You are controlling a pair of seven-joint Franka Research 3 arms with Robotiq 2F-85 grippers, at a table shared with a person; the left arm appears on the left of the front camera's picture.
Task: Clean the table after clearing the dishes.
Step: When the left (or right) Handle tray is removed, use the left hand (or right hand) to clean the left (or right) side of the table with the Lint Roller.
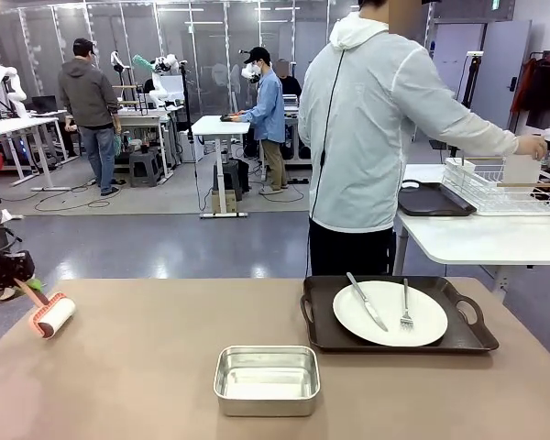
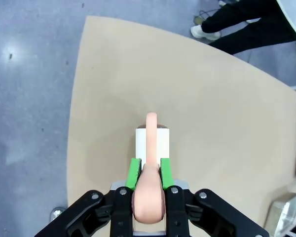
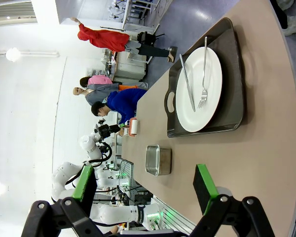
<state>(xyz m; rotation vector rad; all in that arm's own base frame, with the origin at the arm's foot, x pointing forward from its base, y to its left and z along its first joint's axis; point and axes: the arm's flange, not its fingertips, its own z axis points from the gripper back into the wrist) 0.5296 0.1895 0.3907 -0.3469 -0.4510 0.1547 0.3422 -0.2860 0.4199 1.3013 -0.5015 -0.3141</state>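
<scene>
Step in hand: I judge the clearing half done. One tray [image 1: 472, 332] with its plate [image 1: 390, 316], knife [image 1: 367, 302] and fork [image 1: 405, 310] sits on the table [image 1: 147, 385], right of middle. A second dark tray [image 1: 431, 200] lies on the white side table [image 1: 477, 240], where the person [image 1: 367, 137] stands turned away.
Left gripper [image 2: 149, 170]: clamped on the pink handle of a lint roller [image 1: 53, 316], at the table's left edge.
Right gripper [image 3: 145, 183]: jaws wide apart, nothing between the pads.
Steel pan [image 1: 267, 378]: near the front edge, middle, apparently empty.
Next move: the loaded tray has to leave before I roll that side. The left half looks free for a first pass, pressing the roll flat.
Front view adds: the side table and the person's reach to the rack.
Left wrist view adds: the pads' hold on the handle. The roll seems to touch the top, though I cannot be sure.
Right wrist view adds: the empty pads, with tray and pan ahead.
</scene>
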